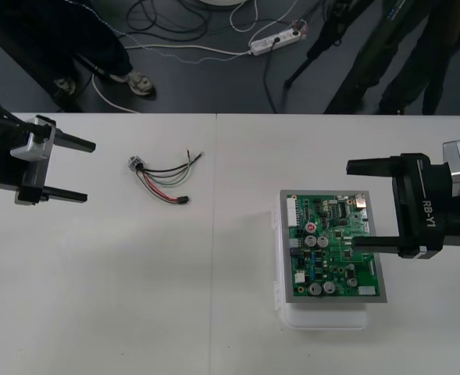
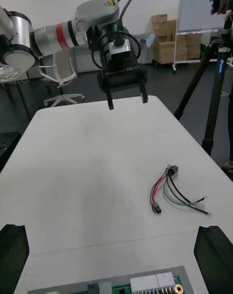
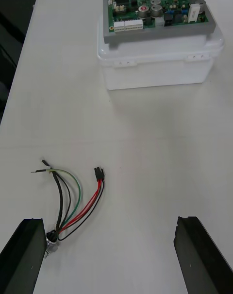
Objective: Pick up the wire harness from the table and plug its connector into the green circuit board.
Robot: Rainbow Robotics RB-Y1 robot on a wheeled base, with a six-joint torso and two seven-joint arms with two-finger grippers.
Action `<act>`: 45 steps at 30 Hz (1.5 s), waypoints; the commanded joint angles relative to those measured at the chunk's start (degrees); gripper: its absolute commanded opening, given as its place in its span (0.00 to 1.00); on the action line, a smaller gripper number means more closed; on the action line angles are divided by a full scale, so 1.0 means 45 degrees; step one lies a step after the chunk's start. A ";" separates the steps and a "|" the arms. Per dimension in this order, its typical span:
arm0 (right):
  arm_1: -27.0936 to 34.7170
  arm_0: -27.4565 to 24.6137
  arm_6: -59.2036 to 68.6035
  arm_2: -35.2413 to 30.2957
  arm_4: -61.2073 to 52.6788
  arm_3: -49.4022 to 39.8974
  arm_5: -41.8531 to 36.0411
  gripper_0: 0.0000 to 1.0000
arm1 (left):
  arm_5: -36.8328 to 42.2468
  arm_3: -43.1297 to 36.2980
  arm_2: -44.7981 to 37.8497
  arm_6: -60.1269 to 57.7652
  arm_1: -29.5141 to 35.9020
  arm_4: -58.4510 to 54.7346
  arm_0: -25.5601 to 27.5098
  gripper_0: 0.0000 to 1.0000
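The wire harness [image 1: 163, 176] lies loose on the table left of centre, its round metal socket [image 1: 135, 164] toward my left gripper and its small black plug [image 1: 183, 200] toward the board. My left gripper [image 1: 90, 172] hovers open just left of the socket, nothing between its fingers. From the left wrist, the harness [image 3: 73, 201] lies ahead of the open left gripper [image 3: 109, 220], the socket [image 3: 50, 238] beside one finger. The green circuit board [image 1: 331, 246] sits on its white base [image 1: 323, 316] at the right. My right gripper [image 1: 351, 205] stands open over the board's right side.
From the right wrist, the harness [image 2: 170, 192] lies mid-table and the left gripper [image 2: 127, 103] hangs beyond it at the table's far end. The board's edge [image 2: 145, 285] lies just below my right fingers [image 2: 216, 255]. Bare table separates harness and board.
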State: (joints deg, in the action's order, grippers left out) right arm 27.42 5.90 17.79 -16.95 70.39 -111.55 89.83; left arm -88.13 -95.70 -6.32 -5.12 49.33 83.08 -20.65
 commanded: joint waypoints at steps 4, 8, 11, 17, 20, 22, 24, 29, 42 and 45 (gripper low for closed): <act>-0.0819 0.0407 -0.0163 -0.0355 -0.0349 -0.0172 0.0037 1.00 | -0.0416 0.1969 0.1502 0.2212 0.1069 0.0484 -0.2052 0.77; -0.0976 0.0407 -0.0027 -0.0219 -0.0388 -0.0133 0.0037 1.00 | -0.0416 0.2555 0.1834 0.2895 0.1089 0.0875 -0.2560 0.77; -0.1288 0.0446 -0.0066 -0.0023 -0.0544 0.0414 0.0037 1.00 | -0.0416 0.2946 0.2244 0.3794 0.1108 0.1421 -0.3185 0.77; -0.1562 0.0602 -0.0202 0.0211 -0.0603 0.0941 0.0037 1.00 | -0.0416 0.2965 0.2966 0.4888 0.1167 0.2320 -0.3810 0.77; -0.1620 0.0700 -0.0241 0.0211 -0.0564 0.0961 0.0037 1.00 | -0.0416 0.2965 0.3552 0.5395 0.1304 0.2750 -0.4181 0.77; -0.1601 0.0837 -0.0300 0.0211 -0.0564 0.0961 0.0037 1.00 | -0.0416 0.2985 0.4138 0.5688 0.1440 0.3121 -0.4572 0.77; -0.1620 0.0973 -0.0339 0.0211 -0.0564 0.0961 0.0037 1.00 | -0.0377 0.2965 0.4588 0.5727 0.1577 0.3257 -0.4806 0.77; -0.1523 0.1305 -0.0398 0.0172 -0.0915 0.1195 0.0037 1.00 | 0.0130 0.2965 0.5896 0.5864 0.1909 0.3492 -0.5548 0.77; -0.1034 0.1833 -0.1374 0.0192 -0.1482 0.2426 0.0037 1.00 | 0.3119 0.3063 0.8767 0.5825 0.1968 0.4683 -0.6544 0.77; -0.0898 0.1852 -0.2116 0.0211 -0.1384 0.2758 0.0037 1.00 | 0.4076 0.3239 0.9568 0.5786 0.1968 0.4800 -0.6798 0.77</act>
State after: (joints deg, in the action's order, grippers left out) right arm 21.14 12.33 14.50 -16.80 64.74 -100.00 89.83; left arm -78.91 -81.98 32.82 17.69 55.60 103.84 -47.32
